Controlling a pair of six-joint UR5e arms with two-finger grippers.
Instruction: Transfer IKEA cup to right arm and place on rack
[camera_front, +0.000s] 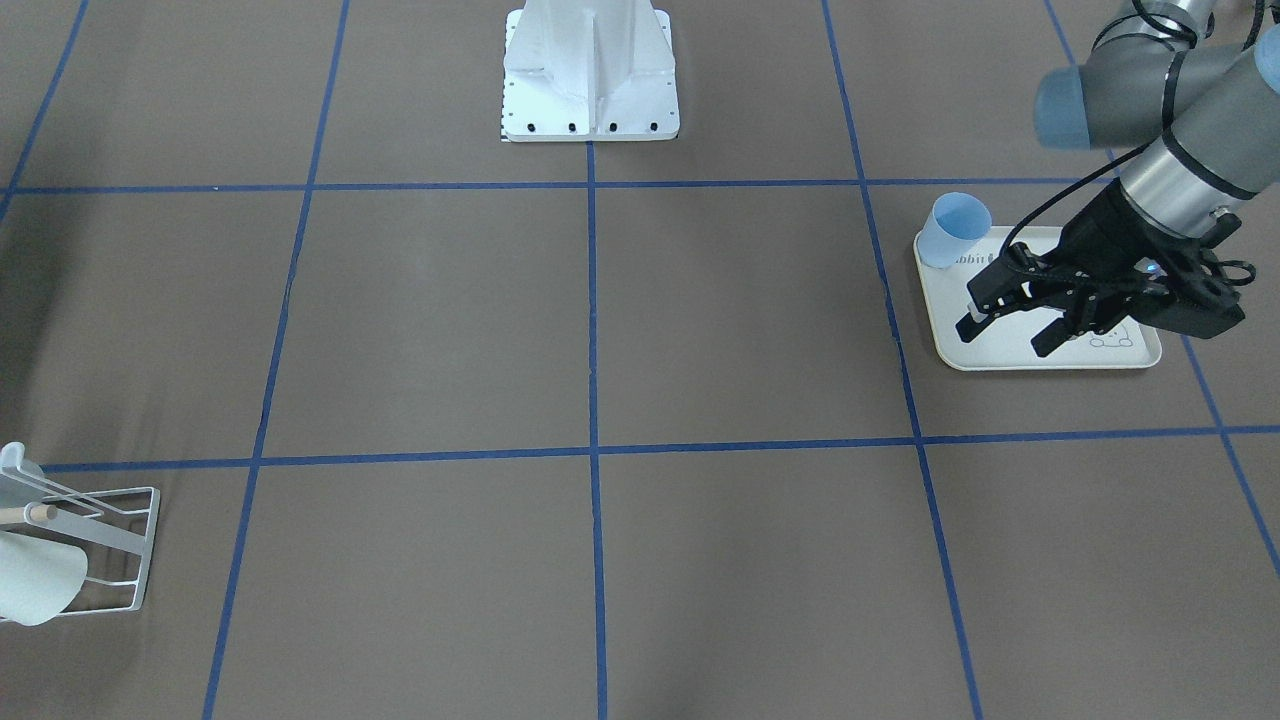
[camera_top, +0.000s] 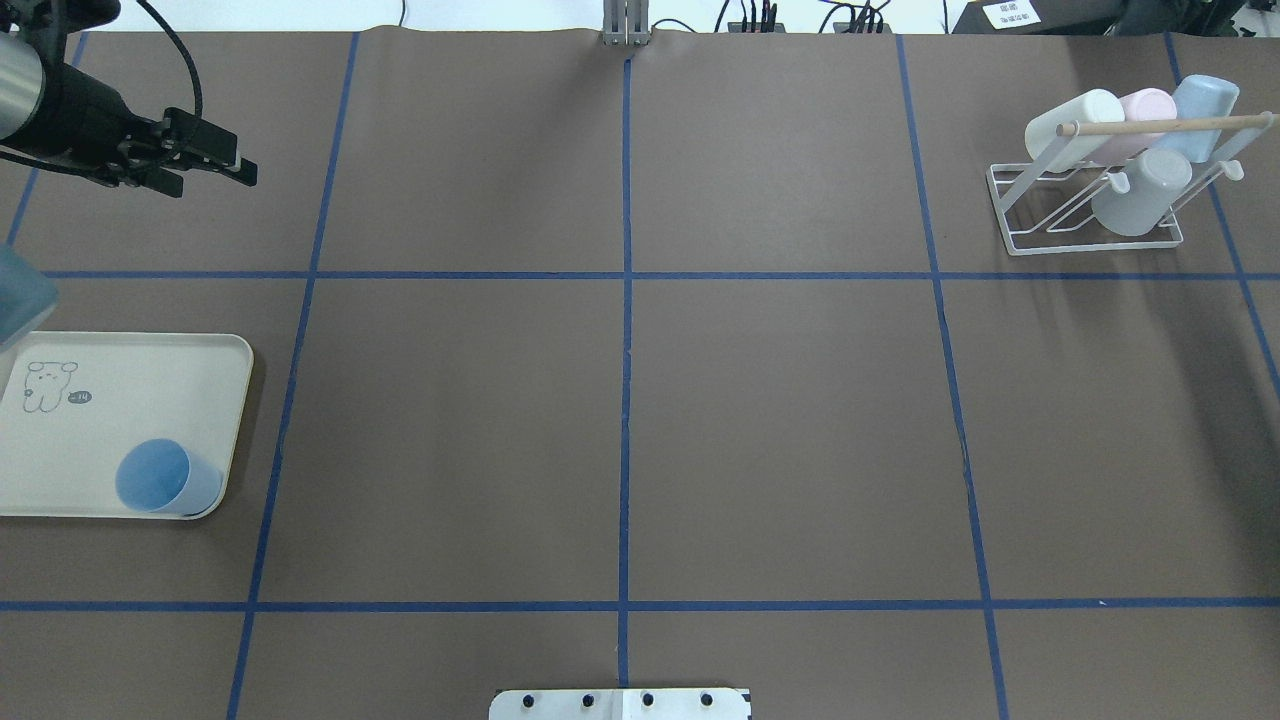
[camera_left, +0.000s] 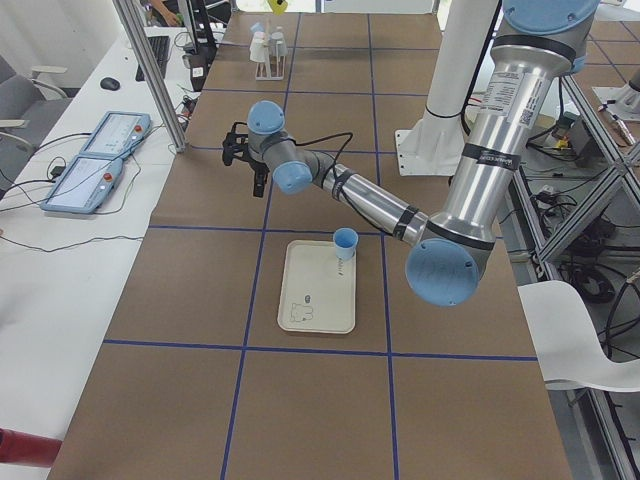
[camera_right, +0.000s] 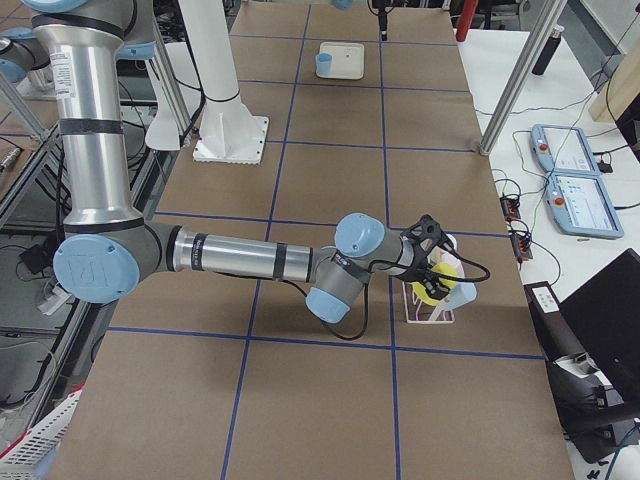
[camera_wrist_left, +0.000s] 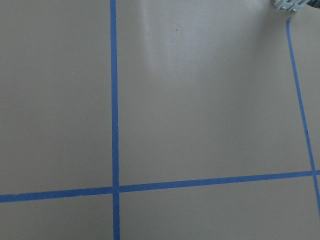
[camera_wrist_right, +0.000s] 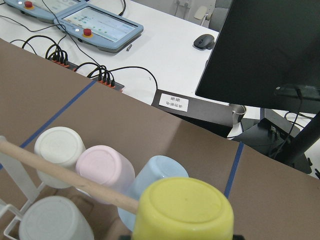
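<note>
Blue cup (camera_top: 165, 478): upright at the 5 o'clock corner of the tray (camera_top: 120, 390), at 9 o'clock on the tabletop (camera_top: 780, 430); untouched.
Left tool (camera_front: 1006, 337): jaws spread, empty, raised beyond the tray toward 10 o'clock.
Rack (camera_front: 95, 524): at 2 o'clock; hung cups (camera_wrist_right: 104, 170) crowd it under the dowel (camera_wrist_right: 65, 173).
Yellow IKEA cup (camera_wrist_right: 182, 210): at the right tool (camera_right: 437, 272), just beside the rack and not yet on a prong; the item in hand.
Right tool: jaws closed on the yellow cup, holding it.
Risk: a misaligned approach could strike the dowel or a hung cup, or tip the rack. An early release would drop the cup.
</note>
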